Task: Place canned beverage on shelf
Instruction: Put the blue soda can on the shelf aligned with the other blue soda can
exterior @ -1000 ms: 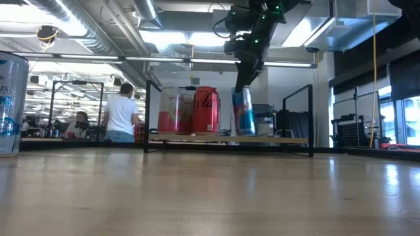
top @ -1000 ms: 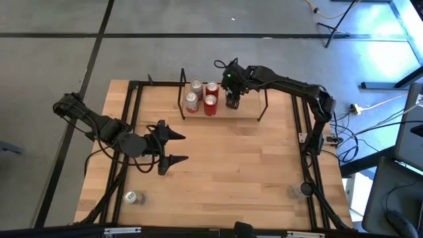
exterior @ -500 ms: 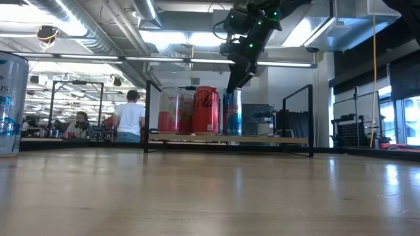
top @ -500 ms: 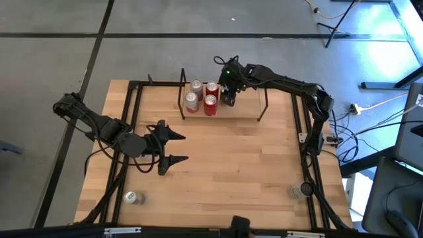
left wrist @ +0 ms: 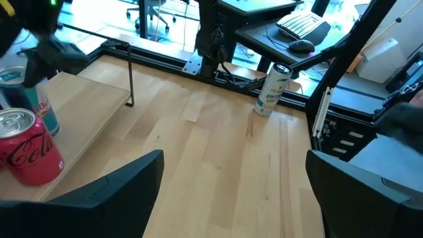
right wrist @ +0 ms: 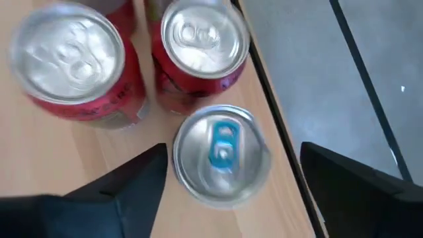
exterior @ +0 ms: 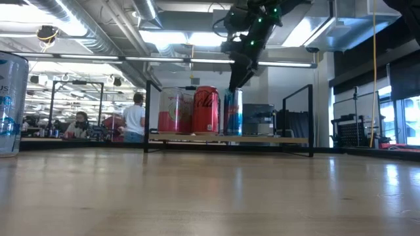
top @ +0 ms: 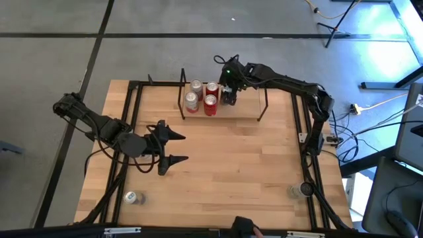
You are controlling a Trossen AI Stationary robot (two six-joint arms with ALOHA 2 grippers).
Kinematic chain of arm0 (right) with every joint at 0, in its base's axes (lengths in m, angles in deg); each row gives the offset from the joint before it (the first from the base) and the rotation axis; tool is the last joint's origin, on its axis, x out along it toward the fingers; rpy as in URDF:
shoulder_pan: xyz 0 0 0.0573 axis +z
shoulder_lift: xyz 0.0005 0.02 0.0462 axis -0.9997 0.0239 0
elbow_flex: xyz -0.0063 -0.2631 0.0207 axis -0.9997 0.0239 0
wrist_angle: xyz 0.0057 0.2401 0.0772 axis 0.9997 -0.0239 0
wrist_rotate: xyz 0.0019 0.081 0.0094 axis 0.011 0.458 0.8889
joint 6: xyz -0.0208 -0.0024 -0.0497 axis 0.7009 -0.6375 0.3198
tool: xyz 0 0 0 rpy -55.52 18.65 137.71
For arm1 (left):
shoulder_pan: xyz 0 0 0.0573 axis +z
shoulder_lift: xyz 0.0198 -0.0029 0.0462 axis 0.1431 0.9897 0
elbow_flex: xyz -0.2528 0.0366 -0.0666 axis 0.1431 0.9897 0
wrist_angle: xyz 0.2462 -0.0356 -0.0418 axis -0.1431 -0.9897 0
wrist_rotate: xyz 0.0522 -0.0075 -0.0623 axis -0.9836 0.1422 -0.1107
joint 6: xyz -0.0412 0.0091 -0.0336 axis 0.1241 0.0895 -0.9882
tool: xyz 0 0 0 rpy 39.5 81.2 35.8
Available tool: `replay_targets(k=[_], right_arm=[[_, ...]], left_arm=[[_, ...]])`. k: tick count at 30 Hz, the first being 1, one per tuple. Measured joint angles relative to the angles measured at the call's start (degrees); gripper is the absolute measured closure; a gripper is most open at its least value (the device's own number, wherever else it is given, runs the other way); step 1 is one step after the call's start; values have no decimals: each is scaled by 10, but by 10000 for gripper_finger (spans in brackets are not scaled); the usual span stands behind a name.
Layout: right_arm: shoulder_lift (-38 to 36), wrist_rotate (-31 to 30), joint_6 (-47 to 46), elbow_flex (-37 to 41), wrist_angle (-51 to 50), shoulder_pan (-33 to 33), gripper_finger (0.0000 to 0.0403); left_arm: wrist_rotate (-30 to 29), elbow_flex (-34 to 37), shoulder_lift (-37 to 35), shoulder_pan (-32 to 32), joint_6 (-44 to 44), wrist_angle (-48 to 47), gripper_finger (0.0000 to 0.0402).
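Observation:
The shelf [top: 243, 111] is a low light-wood board with black rod ends at the table's far side. Several red cans [top: 210, 104] stand on it. Right beside them a slim blue can [right wrist: 221, 155] stands upright on the board [exterior: 231, 113]. My right gripper [right wrist: 232, 173] hovers just over this can, open, one finger on either side of its top with a gap showing. It slants down from the far right [exterior: 235, 73]. My left gripper [top: 184, 147] waits open over the table's left middle, holding nothing.
A white-and-green can [left wrist: 272, 89] stands near the table's near right corner [top: 301, 190]. Another can [top: 134, 197] stands near the near left corner. Bare wood lies between the shelf and these. A person [exterior: 136, 117] stands in the room far behind.
My right gripper has carried the blue can a little toward the table's left. The can was tilted and apart from the red cans. It now stands upright on the shelf right beside them. The gripper has then spread its fingers off the can and stays just above it.

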Motion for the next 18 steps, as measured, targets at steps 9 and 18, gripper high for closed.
replay_targets(k=[9,18], right_arm=[[-19,84,-104,-188,-176,36,60],[-55,101,-130,-238,-179,229,61]], left_arm=[[4,0,1,4,-5,9,42],[80,0,-1,-15,-129,-70,42]])
